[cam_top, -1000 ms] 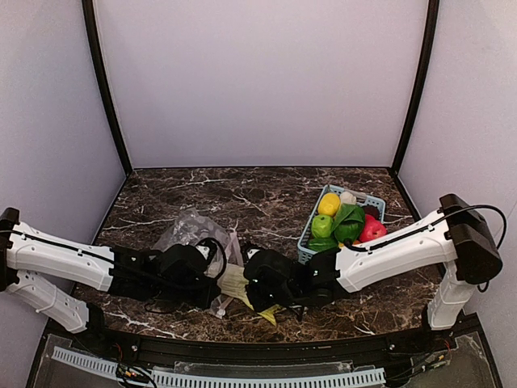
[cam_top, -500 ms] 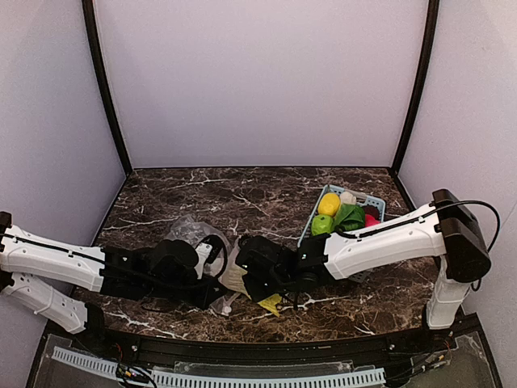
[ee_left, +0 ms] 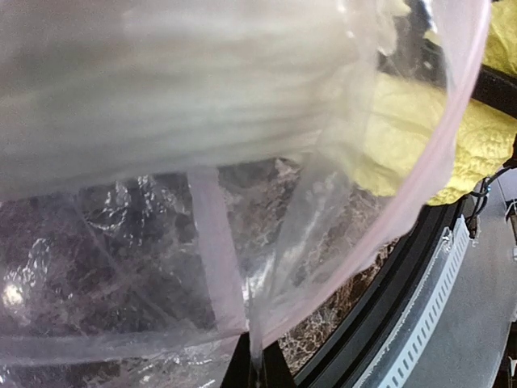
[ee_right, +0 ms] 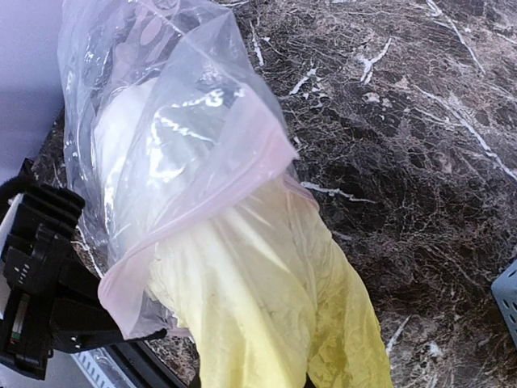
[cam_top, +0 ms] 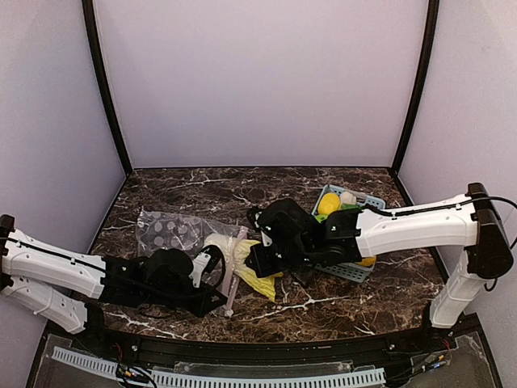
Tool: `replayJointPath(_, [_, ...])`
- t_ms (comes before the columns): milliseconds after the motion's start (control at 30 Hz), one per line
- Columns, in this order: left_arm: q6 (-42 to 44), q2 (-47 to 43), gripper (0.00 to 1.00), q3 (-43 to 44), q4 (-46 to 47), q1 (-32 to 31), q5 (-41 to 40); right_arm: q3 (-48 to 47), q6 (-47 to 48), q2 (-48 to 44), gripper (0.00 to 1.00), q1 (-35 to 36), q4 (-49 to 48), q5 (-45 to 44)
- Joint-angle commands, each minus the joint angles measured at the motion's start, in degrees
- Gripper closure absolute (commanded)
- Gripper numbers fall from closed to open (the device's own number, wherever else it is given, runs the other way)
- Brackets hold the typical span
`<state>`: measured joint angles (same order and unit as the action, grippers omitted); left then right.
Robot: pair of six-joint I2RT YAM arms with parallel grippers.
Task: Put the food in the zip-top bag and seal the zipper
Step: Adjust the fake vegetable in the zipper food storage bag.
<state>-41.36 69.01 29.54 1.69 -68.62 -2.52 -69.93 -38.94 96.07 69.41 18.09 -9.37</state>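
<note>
Near the front edge of the dark marbled surface (cam_top: pixel 202 190), the clear zip-top bag (cam_top: pixel 170 233) lies on its side with its mouth toward the right. The left fingers (ee_left: pixel 252 373) are closed tight on the bag's mouth edge, pinching the film where the pink zipper (ee_left: pixel 212 242) runs down to them. A pale napa cabbage (ee_right: pixel 242 299) sits partway in the mouth. Its white stalk end is inside the plastic, and its yellow leafy end sticks out toward the right arm. The right fingers (cam_top: pixel 260 263) are nearly closed on that leafy end and grip it (in the wrist view the leaves run straight down to them and hide most of the tips). Behind the right arm a light-blue slotted basket (cam_top: pixel 355 273) stands on the surface. A yellow lemon (cam_top: pixel 329 204) lies in its far end, well apart from both sets of fingers.
</note>
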Motion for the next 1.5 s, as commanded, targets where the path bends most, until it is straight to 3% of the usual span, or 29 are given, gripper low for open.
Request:
replayJointPath(0, [0.9,0.6,0.99,-0.8,2.9,-0.2,6.4,-0.9,-3.6,0.5,1.0,-1.0,-5.9,2.3])
replayJointPath(333, [3.4,0.6,0.99,2.7,7.1,-0.2,7.4,-1.6,-8.9,7.6,1.0,-1.0,-6.0,2.0])
replayJointPath(567, [2.5,-2.5,0.99,0.6,7.8,-0.2,5.6,-2.4,-9.1,7.5,1.0,-1.3,-6.0,4.4])
replayJointPath(733, [1.0,-5.4,0.99,-2.7,7.3,-0.1,4.5,-1.6,-0.3,5.4,1.0,-1.2,-10.3,9.0])
replayJointPath(1033, [4.0,-10.9,0.99,-3.8,4.0,0.7,8.0,-2.5,18.0,7.4,1.0,1.1,-5.2,13.4])
replayJointPath(1467, [8.5,-7.2,0.99,1.2,3.0,3.7,15.5,-4.9,19.2,11.5,1.0,1.8,-0.7,9.6])
